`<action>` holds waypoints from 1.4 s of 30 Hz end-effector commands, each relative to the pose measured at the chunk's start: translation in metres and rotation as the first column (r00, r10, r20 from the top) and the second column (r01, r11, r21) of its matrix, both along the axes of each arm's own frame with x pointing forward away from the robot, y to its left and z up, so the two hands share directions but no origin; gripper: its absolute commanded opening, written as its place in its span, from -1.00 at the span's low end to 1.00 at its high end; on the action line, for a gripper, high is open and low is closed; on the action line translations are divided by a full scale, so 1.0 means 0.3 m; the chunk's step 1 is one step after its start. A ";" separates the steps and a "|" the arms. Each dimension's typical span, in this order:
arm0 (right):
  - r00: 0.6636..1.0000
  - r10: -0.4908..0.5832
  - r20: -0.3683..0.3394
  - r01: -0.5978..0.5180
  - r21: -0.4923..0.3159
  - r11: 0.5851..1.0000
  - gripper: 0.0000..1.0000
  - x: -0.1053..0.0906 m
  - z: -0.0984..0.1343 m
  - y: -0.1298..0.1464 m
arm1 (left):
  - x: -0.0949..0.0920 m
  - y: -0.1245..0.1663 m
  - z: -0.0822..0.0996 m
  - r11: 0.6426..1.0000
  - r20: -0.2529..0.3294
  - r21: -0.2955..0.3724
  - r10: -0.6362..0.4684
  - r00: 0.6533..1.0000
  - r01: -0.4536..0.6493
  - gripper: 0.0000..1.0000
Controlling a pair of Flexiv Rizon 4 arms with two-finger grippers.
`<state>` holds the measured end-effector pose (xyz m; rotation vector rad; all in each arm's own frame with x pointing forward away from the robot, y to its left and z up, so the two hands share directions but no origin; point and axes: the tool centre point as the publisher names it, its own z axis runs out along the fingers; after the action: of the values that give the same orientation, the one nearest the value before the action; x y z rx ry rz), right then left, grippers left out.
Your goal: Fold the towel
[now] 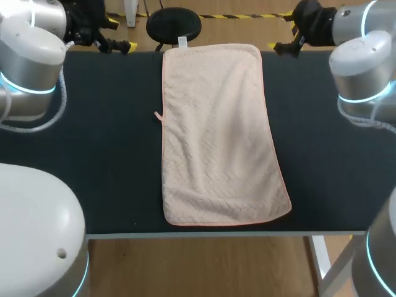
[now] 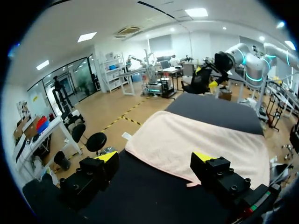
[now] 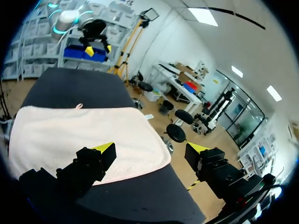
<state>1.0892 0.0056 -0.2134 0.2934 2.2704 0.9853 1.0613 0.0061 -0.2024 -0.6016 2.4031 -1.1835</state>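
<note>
The towel (image 1: 219, 133) lies spread flat and unfolded on the dark table (image 1: 111, 154). Its long side runs from the near edge of the table to the far edge, so I judge that the folding is not yet begun. The left gripper (image 2: 155, 156) hangs just beyond the far left corner of the towel and the right gripper (image 3: 150, 148) just beyond the far right corner. Both are wide open and hold nothing. To do the first fold well, I think each gripper should come down on its own far corner at the same moment and pinch the hem a little inside the corner. Then both should lift only enough to free the cloth and carry the far short edge evenly toward the near short edge, so that the corners meet and the long edges stay in line. If one arm goes faster, the cloth will probably twist. The towel is pale peach with a woven zigzag pattern, a narrow, more orange hem and rounded corners. It looks soft and limp, so it will likely sag between the two grippers. A small hanging loop (image 1: 158, 116) stands out from its left long edge. The table surface is matte and flat.
</note>
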 end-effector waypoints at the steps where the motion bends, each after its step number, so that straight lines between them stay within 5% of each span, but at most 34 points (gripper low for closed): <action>1: 0.934 0.241 -0.265 -0.354 -0.589 0.726 1.00 -0.013 0.029 0.002 | -0.015 0.009 0.016 0.918 -0.195 0.256 -0.258 0.946 0.303 1.00; 17: 0.935 0.248 -0.255 -0.353 -0.577 0.736 1.00 -0.013 0.033 0.005 | -0.015 0.009 0.016 0.918 -0.195 0.256 -0.258 0.946 0.303 1.00; 21: 0.937 0.228 -0.263 -0.343 -0.582 0.738 1.00 -0.034 0.024 0.019 | -0.021 -0.080 -0.060 0.850 -0.250 0.360 -0.311 0.917 0.386 1.00; 33: 0.940 0.036 -0.338 -0.257 -0.636 0.728 1.00 -0.112 -0.109 0.033 | -0.084 -0.189 -0.315 0.871 -0.390 0.264 -0.297 0.872 0.415 1.00; 42: 0.926 0.059 -0.372 -0.309 -0.660 0.685 1.00 -0.125 -0.156 0.041 | -0.090 -0.182 -0.354 0.836 -0.430 0.307 -0.304 0.850 0.454 1.00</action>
<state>1.0485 0.0150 -0.2633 -0.1639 2.8065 0.2290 1.0299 -0.0476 -0.3093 -0.2158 3.0724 -0.7160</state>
